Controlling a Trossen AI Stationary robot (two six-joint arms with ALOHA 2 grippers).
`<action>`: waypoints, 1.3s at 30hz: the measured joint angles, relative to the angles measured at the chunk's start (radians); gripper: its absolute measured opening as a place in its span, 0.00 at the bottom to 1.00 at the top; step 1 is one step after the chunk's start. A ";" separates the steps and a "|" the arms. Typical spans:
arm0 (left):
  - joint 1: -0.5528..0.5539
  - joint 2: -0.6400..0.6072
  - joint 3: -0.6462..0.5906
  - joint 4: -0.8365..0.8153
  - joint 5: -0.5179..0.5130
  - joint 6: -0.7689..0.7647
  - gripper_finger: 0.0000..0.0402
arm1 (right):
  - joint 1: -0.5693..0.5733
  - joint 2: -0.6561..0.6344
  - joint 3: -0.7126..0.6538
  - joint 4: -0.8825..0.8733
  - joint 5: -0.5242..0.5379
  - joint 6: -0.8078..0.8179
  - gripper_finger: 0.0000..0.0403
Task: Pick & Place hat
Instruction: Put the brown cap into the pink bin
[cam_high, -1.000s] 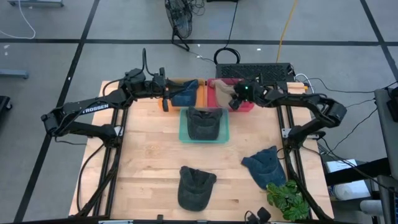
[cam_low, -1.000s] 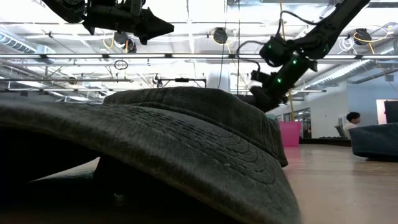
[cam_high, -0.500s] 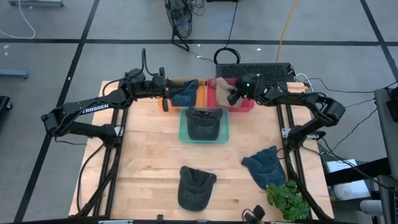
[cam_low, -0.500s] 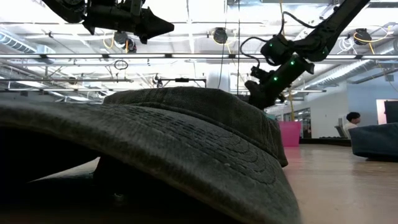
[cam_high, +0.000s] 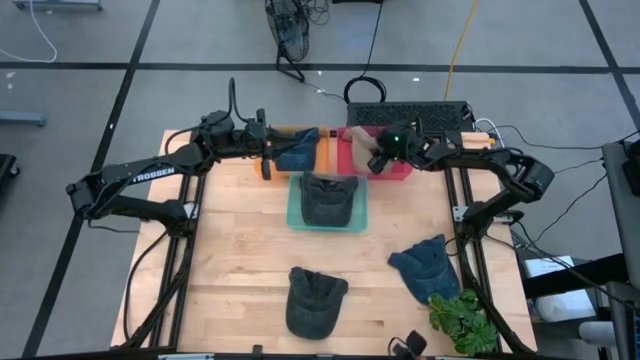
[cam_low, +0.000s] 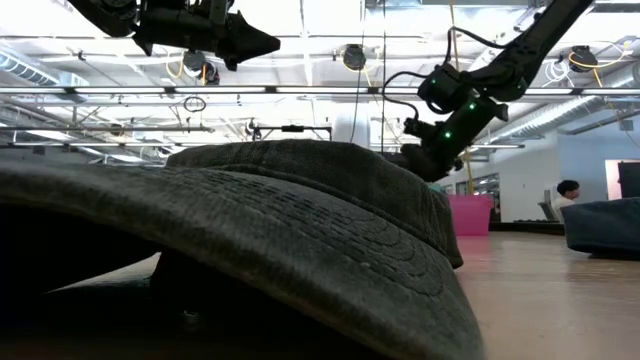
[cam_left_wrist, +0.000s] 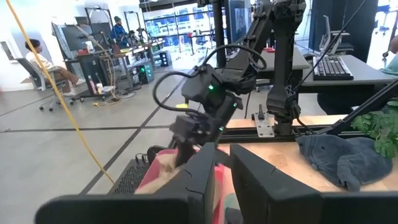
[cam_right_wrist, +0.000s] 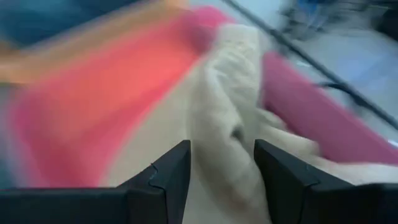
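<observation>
A beige hat (cam_high: 354, 152) lies in the pink bin (cam_high: 398, 172) at the table's far edge. My right gripper (cam_high: 377, 156) hangs open just over it. In the right wrist view a fold of the beige hat (cam_right_wrist: 227, 134) shows between the spread fingers. A blue hat (cam_high: 298, 152) lies in the orange bin (cam_high: 322, 150). My left gripper (cam_high: 268, 152) is slightly open and empty, waiting at that bin's left side. A dark hat (cam_high: 328, 197) lies in the green bin (cam_high: 295, 205). Another dark hat (cam_high: 315, 300) and a blue hat (cam_high: 427, 266) lie flat on the table. My right gripper stands open over the beige hat's raised fold (cam_right_wrist: 219, 118), coming from the table's right and slanting down. The view is blurred, and I cannot tell whether the fingers (cam_right_wrist: 166, 177) touch the cloth. The hat rests in the pink bin.
A green plant (cam_high: 460, 320) stands at the near right corner. The near dark hat (cam_low: 300, 230) fills most of the low view. A keyboard (cam_high: 410, 117) and cables lie behind the table's far edge. A person (cam_low: 568, 195) sits far off in the room.
My right gripper has shifted a little toward the table's far edge over the pink bin, rising slightly and then dipping again. The beige hat has stayed in the bin.
</observation>
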 joint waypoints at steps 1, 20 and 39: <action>0.000 0.000 0.000 0.002 0.000 0.000 0.16 | 0.004 0.000 0.000 0.007 -0.034 -0.002 0.39; 0.000 0.000 0.000 0.005 0.000 0.000 0.16 | 0.001 0.104 0.002 0.050 -0.086 -0.069 0.39; 0.000 0.000 0.000 -0.003 0.000 0.000 0.16 | -0.028 0.100 -0.002 0.104 -0.065 -0.072 0.39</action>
